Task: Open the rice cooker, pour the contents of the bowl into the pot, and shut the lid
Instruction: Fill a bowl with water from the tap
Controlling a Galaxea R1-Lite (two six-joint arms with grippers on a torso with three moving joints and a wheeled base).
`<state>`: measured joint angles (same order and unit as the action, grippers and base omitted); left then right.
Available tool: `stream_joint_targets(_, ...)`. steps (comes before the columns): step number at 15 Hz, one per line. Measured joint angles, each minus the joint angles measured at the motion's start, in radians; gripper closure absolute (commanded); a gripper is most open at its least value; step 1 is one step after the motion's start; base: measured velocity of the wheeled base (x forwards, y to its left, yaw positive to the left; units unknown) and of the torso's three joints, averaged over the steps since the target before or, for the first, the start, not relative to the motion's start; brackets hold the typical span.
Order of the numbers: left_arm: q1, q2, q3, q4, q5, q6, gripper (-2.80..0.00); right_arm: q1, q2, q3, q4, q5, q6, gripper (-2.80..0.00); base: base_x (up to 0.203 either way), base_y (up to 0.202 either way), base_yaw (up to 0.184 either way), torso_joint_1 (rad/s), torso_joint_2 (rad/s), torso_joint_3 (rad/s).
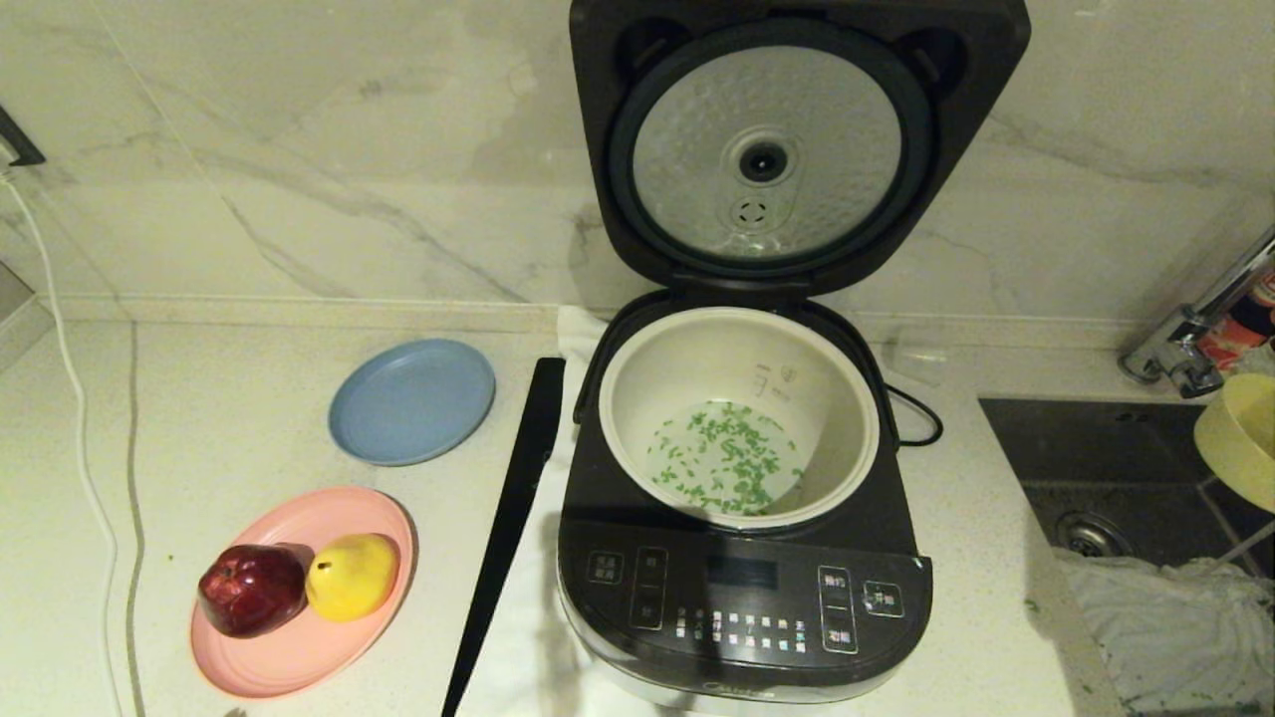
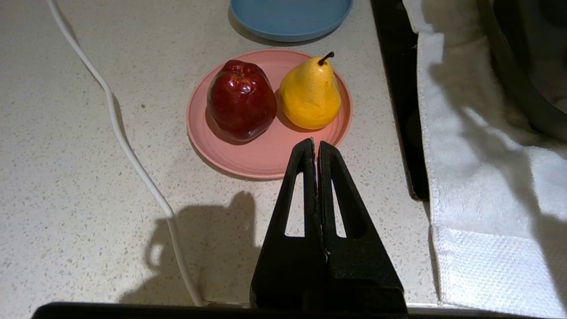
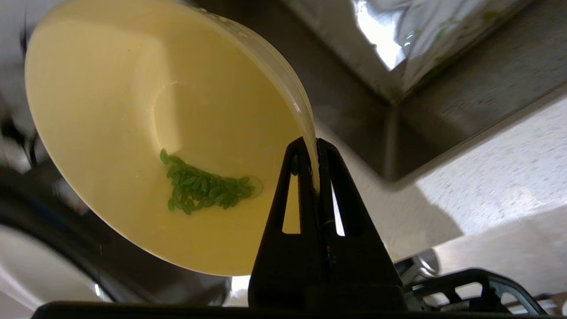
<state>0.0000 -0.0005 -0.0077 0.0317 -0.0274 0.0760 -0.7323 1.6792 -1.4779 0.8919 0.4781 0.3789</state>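
The dark grey rice cooker (image 1: 742, 597) stands open, its lid (image 1: 767, 149) upright with the dimpled silver plate facing me. Many green bits (image 1: 732, 468) lie in the cream-white pot (image 1: 739, 418). At the far right edge of the head view, above the sink, the yellow bowl (image 1: 1240, 438) hangs tilted. My right gripper (image 3: 312, 148) is shut on the bowl's rim (image 3: 305, 115); a small clump of green bits (image 3: 203, 188) clings inside the bowl (image 3: 133, 133). My left gripper (image 2: 315, 146) is shut and empty, low over the counter near the pink plate.
A pink plate (image 1: 299, 607) holds a red apple (image 1: 251, 588) and a yellow pear (image 1: 351, 576). A blue plate (image 1: 411, 400) lies behind it. A black strip (image 1: 513, 508) and a white towel (image 2: 483, 177) lie left of the cooker. Sink (image 1: 1096, 468), tap (image 1: 1190, 339) and white cloth (image 1: 1175, 617) are right.
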Motion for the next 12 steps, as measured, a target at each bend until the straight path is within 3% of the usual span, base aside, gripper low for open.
stream_joint_targets(7, 0.0, 0.0, 0.0, 0.0, 0.0, 0.0, 0.0, -0.217, 0.177, -0.01, -0.137, 0.041, 0.001, 0.0, 0.0, 0.0, 0.0, 0.0, 0.0, 0.0)
stream_joint_targets(12, 0.0, 0.0, 0.0, 0.0, 0.0, 0.0, 0.0, -0.321, 0.288, -0.017, -0.274, 0.039, 0.003, 0.0, 0.0, 0.0, 0.0, 0.0, 0.0, 0.0)
